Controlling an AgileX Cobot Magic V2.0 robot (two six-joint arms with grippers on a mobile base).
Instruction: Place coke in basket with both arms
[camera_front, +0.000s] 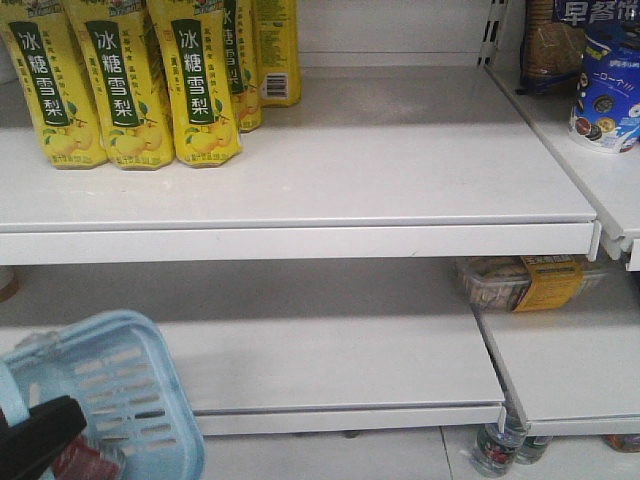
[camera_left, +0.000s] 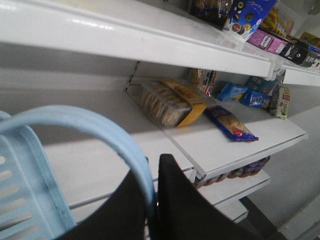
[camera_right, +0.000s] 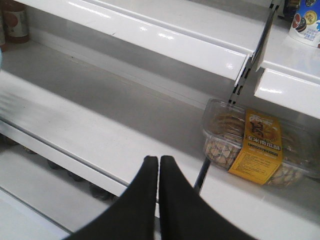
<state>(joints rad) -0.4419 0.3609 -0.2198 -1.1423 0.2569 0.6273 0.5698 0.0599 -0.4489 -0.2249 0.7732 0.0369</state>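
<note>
Shelving fills my views: white metal shelves (camera_front: 300, 190) in tiers, a pale tiled floor below. On the upper shelf I see yellow drink bottles (camera_front: 120, 80) at the left, and a clear biscuit tray (camera_right: 260, 145) with a yellow label sits on a lower shelf at the right. My left gripper (camera_left: 156, 200) is clamped on the basket's handle (camera_left: 100, 125), its jaws pinching the light blue strap. The basket (camera_front: 130, 380) hangs low at the front camera's left corner, and a bit of red label, seemingly the coke (camera_front: 85, 460), shows inside it. My right gripper (camera_right: 158, 190) hovers over a bare shelf, jaws pressed together, holding nothing.
</note>
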